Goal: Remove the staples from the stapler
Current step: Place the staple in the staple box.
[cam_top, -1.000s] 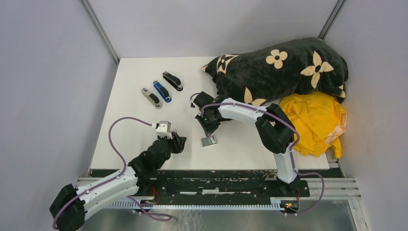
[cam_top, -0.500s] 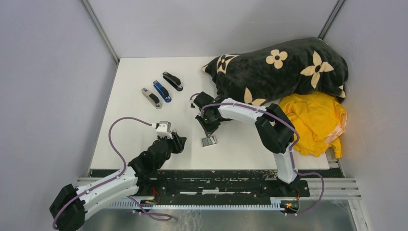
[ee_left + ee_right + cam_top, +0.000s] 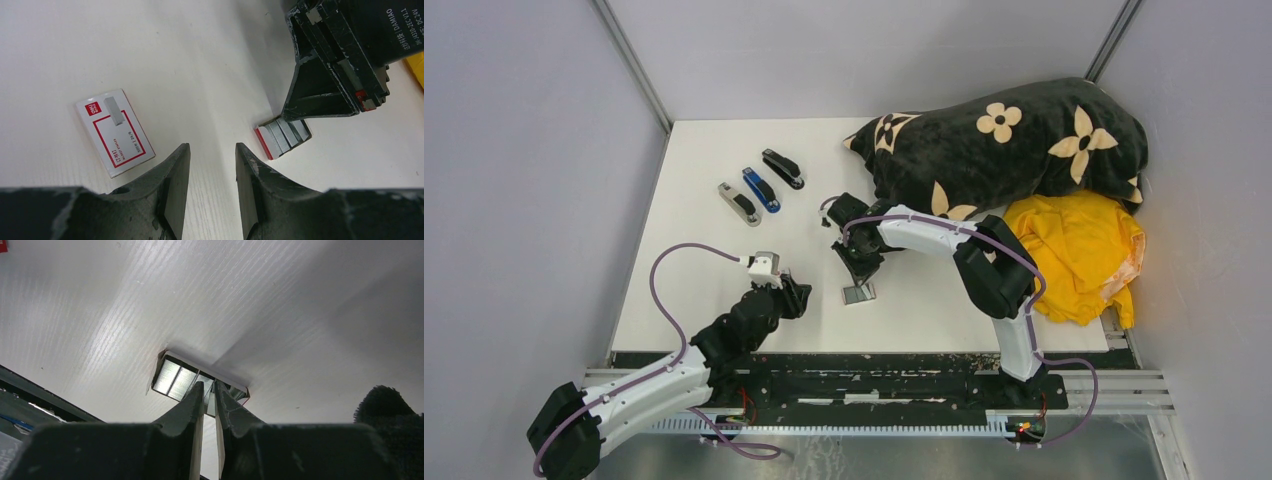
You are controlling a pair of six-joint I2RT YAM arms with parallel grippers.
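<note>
Three staplers lie at the back left: a grey stapler (image 3: 740,204), a blue one (image 3: 762,190) and a black one (image 3: 783,168). A small open tray (image 3: 858,294) holds grey strips of staples (image 3: 172,377) side by side. My right gripper (image 3: 209,386) points down into this tray, its fingers almost together, with a thin grey staple strip (image 3: 210,401) pinched between them. My left gripper (image 3: 212,147) hovers open over bare table, left of the tray (image 3: 262,136), with nothing between its fingers.
A white-and-red staple box (image 3: 115,132) lies flat to the left of my left gripper. A black flowered blanket (image 3: 1014,140) and a yellow cloth (image 3: 1079,250) fill the back right of the table. The table's front edge (image 3: 824,352) is close behind both grippers.
</note>
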